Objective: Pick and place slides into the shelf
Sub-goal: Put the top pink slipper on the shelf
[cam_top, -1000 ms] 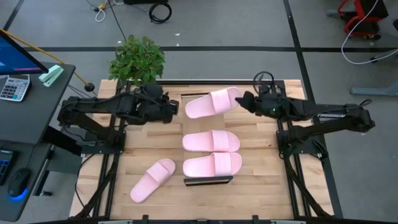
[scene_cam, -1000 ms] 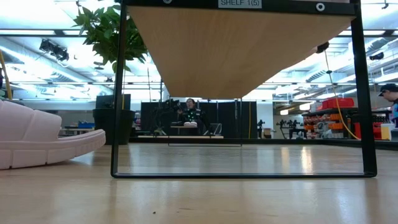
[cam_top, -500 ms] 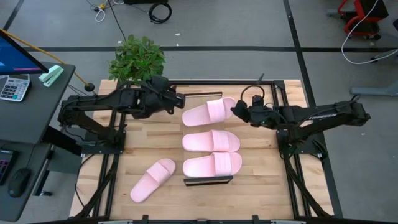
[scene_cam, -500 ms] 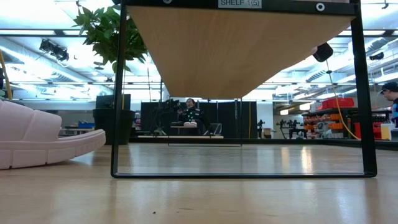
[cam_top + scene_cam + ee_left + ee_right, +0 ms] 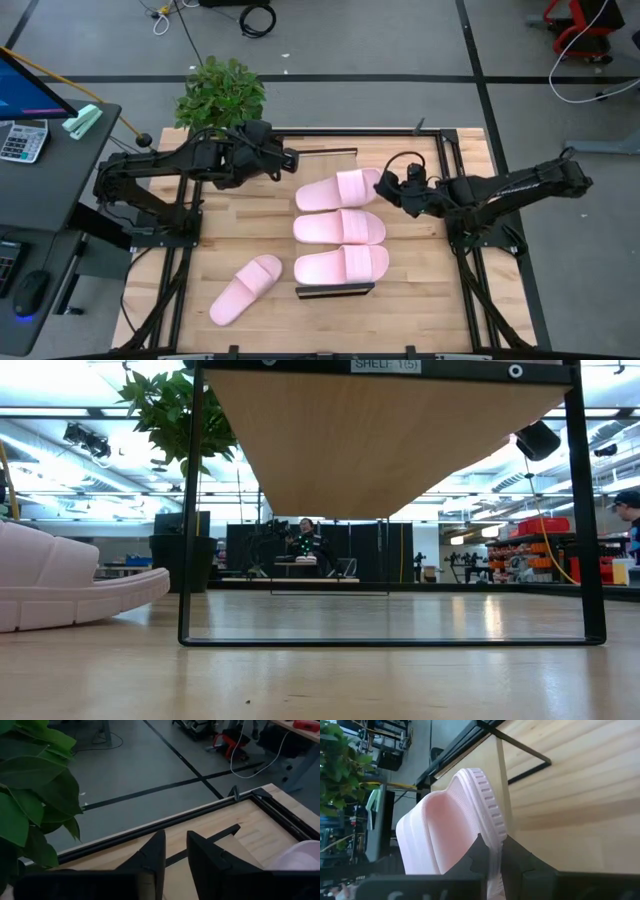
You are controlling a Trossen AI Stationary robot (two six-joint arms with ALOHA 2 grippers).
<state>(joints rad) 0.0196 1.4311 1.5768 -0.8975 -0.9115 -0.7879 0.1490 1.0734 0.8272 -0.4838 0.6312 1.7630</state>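
Four pale foam slides (image 5: pixel 340 228), three lined up on the shelf (image 5: pixel 322 155) and one loose on the bench (image 5: pixel 180 300), look light and squashy; right tool (image 5: pixel 492 851) pinches the far slide's (image 5: pixel 338 189) sole rim, a sensible hold; left tool (image 5: pixel 174 851) hovers near the plant (image 5: pixel 220 95), fingers slightly apart, empty.

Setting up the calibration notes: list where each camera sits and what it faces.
High: overhead, looking down; both arms, three slides on the shelf.
Low: tabletop level, under the shelf, facing the room.
Left wrist: left gripper, empty.
Right wrist: right gripper pinching a slide.
High and right wrist share that slide.
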